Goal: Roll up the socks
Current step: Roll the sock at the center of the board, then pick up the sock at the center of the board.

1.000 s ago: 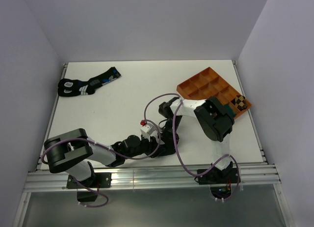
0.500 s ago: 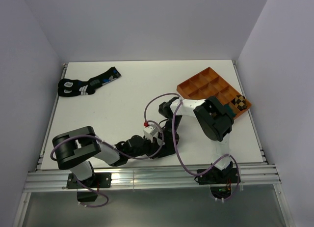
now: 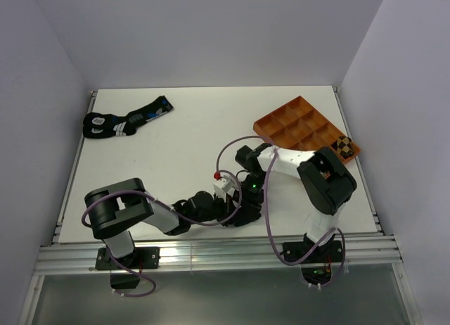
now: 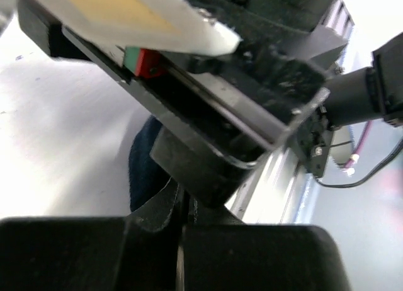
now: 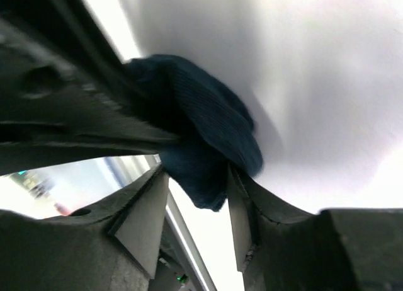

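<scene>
- The navy sock (image 5: 208, 133) lies bunched on the table (image 3: 176, 156), in front of and to the left of the tray (image 3: 281, 117) as seen from above. In the top view it is hidden under the two grippers.
- The right gripper (image 5: 196, 199) is opening and letting go of the navy sock. The sock's lower end lies between the two fingers (image 5: 145, 222), which are moving apart.
- The left gripper (image 4: 182, 247) is seen with its fingers pressed together, with only a thin seam left between them. A fold of the navy sock appears to be drawn into that seam, so the sock is pinched there.
- The two grippers are crowded together over the navy sock, apart from the tray. Whether they touch each other cannot be told.
- The tan sock (image 3: 342, 146) is seen rolled up in the compartment at the tray's rightmost corner.
- The black socks (image 3: 119, 122) are laid well apart from the tray, far to its left.
</scene>
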Action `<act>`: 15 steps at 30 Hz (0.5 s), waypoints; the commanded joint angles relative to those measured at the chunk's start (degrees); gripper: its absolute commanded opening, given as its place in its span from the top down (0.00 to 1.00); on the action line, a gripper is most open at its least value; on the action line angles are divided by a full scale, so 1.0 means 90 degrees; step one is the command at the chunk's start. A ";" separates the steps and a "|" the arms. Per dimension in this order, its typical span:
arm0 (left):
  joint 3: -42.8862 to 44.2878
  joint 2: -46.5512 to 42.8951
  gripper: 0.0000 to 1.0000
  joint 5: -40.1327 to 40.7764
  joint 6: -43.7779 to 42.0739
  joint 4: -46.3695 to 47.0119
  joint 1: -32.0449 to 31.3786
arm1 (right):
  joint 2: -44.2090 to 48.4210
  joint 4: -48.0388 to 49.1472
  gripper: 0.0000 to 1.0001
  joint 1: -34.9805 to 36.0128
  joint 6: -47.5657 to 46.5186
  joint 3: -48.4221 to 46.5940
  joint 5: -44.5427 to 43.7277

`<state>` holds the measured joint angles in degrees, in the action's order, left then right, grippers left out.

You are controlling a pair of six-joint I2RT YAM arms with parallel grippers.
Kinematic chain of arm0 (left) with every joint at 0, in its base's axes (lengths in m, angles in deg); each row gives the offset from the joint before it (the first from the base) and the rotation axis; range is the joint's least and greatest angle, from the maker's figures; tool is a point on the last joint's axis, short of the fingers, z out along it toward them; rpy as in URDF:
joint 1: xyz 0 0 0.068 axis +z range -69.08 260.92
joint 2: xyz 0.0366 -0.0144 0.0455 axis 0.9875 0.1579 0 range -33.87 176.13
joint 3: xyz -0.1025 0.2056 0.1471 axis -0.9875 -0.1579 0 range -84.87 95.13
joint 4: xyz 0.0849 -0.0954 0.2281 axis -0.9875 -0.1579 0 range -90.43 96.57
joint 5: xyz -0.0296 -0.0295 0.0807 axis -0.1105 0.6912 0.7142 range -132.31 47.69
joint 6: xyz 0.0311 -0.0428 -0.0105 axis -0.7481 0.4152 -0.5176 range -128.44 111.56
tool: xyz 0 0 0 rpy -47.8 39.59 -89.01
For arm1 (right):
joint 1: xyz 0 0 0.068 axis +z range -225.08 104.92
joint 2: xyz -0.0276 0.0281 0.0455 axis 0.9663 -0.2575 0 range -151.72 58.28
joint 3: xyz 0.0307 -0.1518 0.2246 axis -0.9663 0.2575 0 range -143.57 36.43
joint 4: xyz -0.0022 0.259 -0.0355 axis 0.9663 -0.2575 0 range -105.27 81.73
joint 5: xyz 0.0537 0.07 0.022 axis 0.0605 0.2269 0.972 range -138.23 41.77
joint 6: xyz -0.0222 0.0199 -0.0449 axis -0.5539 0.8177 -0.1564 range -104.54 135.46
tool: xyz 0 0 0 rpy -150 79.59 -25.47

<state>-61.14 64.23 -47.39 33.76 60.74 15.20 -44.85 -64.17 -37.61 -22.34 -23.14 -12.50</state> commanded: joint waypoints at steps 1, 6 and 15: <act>-0.0156 0.0281 1.00 -0.0333 0.0927 -0.1234 0.0104 | 0.0804 0.1318 0.50 -0.0217 -0.0107 0.0124 -0.0473; -0.0117 0.0437 1.00 -0.0500 0.1151 -0.1487 0.0299 | 0.1419 0.1709 0.47 -0.0540 0.0079 0.0408 -0.0786; -0.0087 0.0935 1.00 -0.1085 0.1512 -0.1234 0.0514 | 0.1985 0.1631 0.46 -0.1126 -0.0126 0.0632 -0.0522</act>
<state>-60.18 68.47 -53.89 46.06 60.32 19.47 -29.75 -50.94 -46.63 -21.31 -18.68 -18.43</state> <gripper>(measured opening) 0.034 0.535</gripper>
